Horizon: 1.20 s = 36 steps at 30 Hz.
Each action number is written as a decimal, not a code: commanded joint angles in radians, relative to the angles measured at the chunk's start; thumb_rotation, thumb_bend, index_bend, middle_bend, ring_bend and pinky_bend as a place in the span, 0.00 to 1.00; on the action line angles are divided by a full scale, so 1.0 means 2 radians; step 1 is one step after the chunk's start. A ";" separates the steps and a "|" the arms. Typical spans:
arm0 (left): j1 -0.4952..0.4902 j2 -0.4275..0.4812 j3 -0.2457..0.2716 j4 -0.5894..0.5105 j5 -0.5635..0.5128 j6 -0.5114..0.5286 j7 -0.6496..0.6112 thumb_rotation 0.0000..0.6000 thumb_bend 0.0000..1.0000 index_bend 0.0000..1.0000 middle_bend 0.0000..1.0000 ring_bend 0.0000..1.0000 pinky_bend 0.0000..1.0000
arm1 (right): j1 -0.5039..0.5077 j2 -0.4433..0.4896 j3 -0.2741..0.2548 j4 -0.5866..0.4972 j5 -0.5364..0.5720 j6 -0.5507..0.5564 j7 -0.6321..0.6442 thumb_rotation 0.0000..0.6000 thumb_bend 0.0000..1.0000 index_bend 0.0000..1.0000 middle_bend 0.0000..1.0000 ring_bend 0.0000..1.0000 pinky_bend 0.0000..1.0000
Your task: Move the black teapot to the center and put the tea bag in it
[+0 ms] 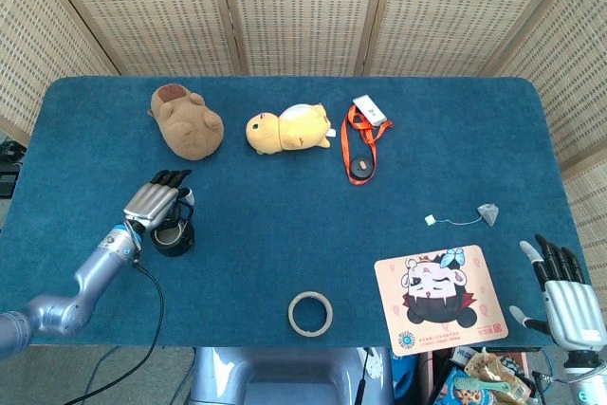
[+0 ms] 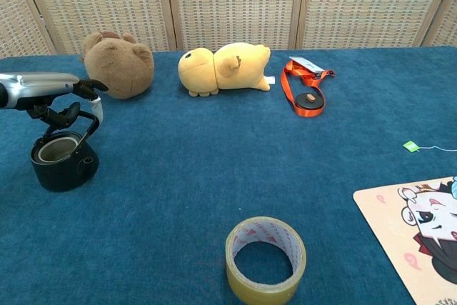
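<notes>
The black teapot (image 1: 174, 235) (image 2: 63, 161) stands lidless near the table's left edge, its handle upright. My left hand (image 1: 156, 201) (image 2: 51, 92) hovers right over it. The fingers reach across the handle and the thumb curls beneath, but I see no firm grip. The tea bag (image 1: 488, 211) lies on the right side of the table, and a thin string runs from it to a green tag (image 1: 431, 221) (image 2: 410, 146). The chest view cuts the bag itself off. My right hand (image 1: 567, 301) waits over the front right corner, fingers spread and holding nothing.
A brown plush (image 1: 188, 121) and a yellow plush (image 1: 288, 128) lie at the back. An orange lanyard (image 1: 360, 145) is beside them. A tape roll (image 1: 311, 314) sits near the front edge, and a cartoon mat (image 1: 439, 299) lies to its right.
</notes>
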 commanded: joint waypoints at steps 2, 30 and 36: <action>-0.001 0.005 0.004 -0.007 -0.005 -0.004 -0.004 0.89 0.88 0.42 0.00 0.00 0.00 | 0.000 -0.001 -0.001 0.001 -0.002 -0.001 0.001 1.00 0.14 0.02 0.01 0.00 0.00; 0.053 0.115 0.042 -0.138 0.079 0.066 -0.063 0.89 0.89 0.48 0.00 0.00 0.00 | 0.002 -0.006 -0.001 0.009 -0.014 0.002 0.012 1.00 0.14 0.02 0.01 0.00 0.00; 0.075 0.130 0.060 -0.156 0.106 0.092 -0.066 0.89 0.89 0.48 0.00 0.00 0.00 | 0.003 -0.007 0.000 0.010 -0.017 0.003 0.015 1.00 0.14 0.02 0.01 0.00 0.00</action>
